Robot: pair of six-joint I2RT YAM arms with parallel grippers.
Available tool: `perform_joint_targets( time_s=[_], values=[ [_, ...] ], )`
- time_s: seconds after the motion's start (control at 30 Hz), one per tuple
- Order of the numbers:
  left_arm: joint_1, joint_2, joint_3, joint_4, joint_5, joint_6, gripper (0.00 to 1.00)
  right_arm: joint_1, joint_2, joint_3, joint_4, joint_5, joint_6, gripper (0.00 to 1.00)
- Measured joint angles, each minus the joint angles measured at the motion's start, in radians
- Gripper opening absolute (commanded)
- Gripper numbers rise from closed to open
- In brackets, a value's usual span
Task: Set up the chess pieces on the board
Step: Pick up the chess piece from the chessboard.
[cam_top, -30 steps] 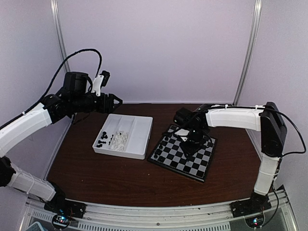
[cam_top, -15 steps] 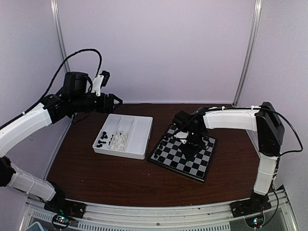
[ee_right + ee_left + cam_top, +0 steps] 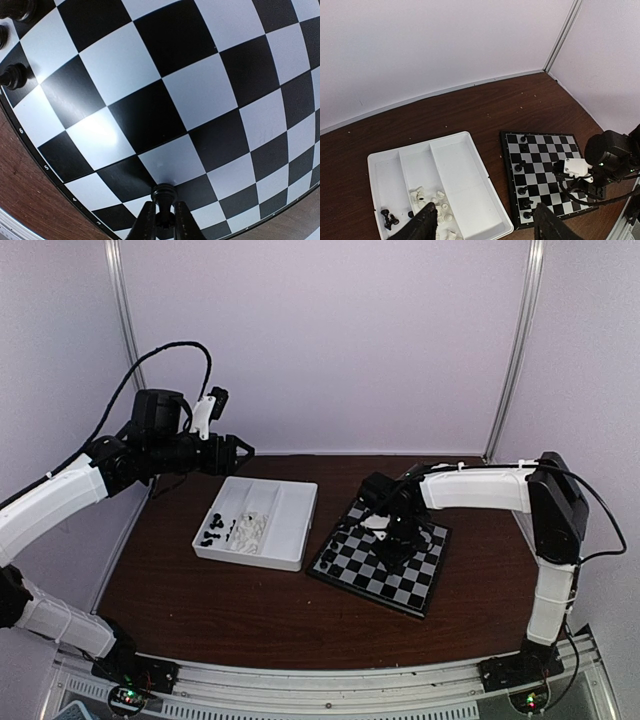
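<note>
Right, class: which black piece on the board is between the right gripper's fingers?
The black piece low in the right wrist view, gripped by the right gripper; the other pieces stand free, top left.

Left fingers (image 3: 422,225) apart, right fingers (image 3: 145,226) together

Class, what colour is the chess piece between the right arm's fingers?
The chess piece is black, clearest in the right wrist view.

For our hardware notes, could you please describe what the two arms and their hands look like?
The left arm and right arm have white tubular links joined by black joints, with loose black cables running along them. The left hand and right hand are black, each with two narrow tapering fingers and a small white mount behind.
</note>
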Motion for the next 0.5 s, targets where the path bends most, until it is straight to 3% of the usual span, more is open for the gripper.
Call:
perform_joint_targets(
  time_s=[0.23,0.5],
  values=[
    [0.0,0.0,0.0,-0.002,-0.005,0.0,0.66,-0.001,0.0,0.03,-0.019,0.028,-0.003,0.08],
    [0.0,0.0,0.0,-0.004,-0.008,0.0,0.66,-0.03,0.005,0.212,-0.028,0.059,-0.012,0.08]
  ],
)
